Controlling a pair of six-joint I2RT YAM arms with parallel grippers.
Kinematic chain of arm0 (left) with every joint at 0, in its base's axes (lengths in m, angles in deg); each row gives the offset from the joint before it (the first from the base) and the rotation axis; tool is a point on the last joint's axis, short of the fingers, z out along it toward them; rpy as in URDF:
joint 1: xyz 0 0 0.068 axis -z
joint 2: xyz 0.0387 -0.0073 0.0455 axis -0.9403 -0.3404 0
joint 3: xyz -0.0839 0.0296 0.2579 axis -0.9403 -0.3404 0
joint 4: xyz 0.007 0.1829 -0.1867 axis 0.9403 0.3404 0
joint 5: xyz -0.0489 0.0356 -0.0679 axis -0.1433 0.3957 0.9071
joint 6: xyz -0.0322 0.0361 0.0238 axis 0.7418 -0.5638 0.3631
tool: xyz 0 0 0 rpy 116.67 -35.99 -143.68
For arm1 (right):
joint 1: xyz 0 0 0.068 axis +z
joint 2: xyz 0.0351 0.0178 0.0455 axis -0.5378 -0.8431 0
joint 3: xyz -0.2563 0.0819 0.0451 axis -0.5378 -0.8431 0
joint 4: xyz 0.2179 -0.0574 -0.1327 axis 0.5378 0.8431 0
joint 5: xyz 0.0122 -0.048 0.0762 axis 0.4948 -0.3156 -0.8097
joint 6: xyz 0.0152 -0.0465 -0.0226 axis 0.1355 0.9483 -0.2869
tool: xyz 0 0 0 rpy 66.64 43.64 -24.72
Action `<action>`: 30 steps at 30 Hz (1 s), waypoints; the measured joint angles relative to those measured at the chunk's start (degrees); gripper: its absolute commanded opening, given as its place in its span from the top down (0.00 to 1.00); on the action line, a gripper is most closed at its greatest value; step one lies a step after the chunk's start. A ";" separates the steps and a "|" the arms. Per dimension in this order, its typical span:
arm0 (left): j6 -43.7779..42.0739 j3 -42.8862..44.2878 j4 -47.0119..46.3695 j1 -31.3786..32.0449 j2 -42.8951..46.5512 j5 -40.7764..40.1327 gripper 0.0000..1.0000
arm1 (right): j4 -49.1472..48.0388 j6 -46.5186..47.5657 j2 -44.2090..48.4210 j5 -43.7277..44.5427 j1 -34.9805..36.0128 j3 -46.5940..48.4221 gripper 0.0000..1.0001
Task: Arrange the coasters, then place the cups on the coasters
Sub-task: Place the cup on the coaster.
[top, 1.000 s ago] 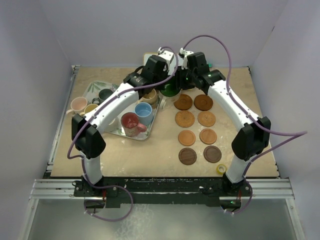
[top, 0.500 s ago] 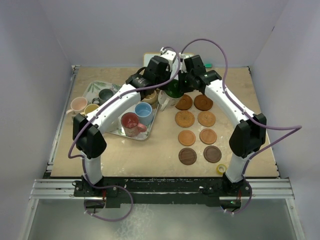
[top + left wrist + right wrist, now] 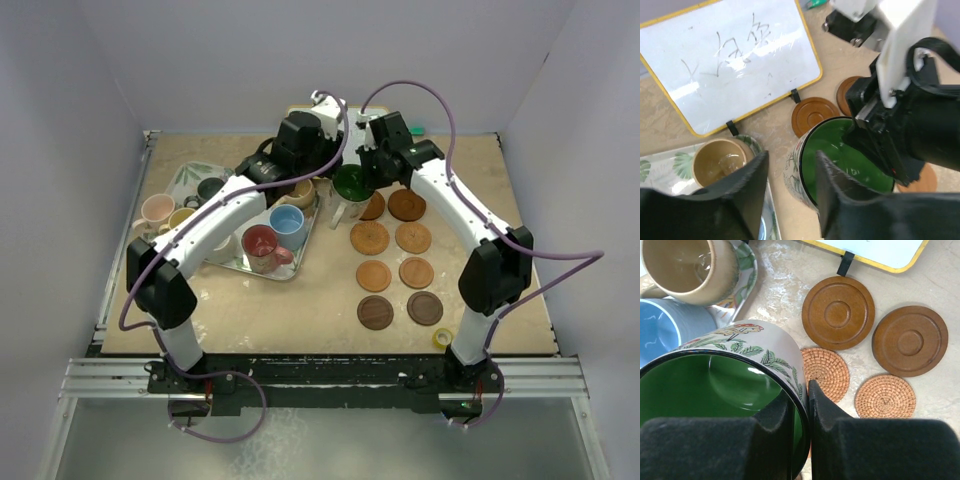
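- At the far middle of the table (image 3: 300,300), between the tray (image 3: 746,262) and the coasters (image 3: 370,238), our right claw (image 3: 799,396) is clamped on the rim of the green mug (image 3: 715,385), one finger inside and one outside.
- Our left claw (image 3: 790,162) stands beside that mug with its fingers apart, holding nothing.
- The nearest ringed coaster (image 3: 838,312) lies just right of the mug, on the right arm's side.
- We judge that a short carry rightward comes next.
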 measured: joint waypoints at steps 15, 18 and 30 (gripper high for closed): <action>-10.05 -10.58 -1.99 -3.41 12.70 3.87 0.34 | 0.02 5.07 0.00 0.35 -13.14 -0.04 1.00; -12.94 -13.03 -1.09 -4.39 15.23 3.78 0.32 | 0.26 6.36 -0.66 0.00 -17.09 0.46 1.00; -18.71 -17.38 0.31 -5.92 20.11 4.70 0.27 | 2.45 13.03 -13.94 -1.22 -22.56 8.61 1.00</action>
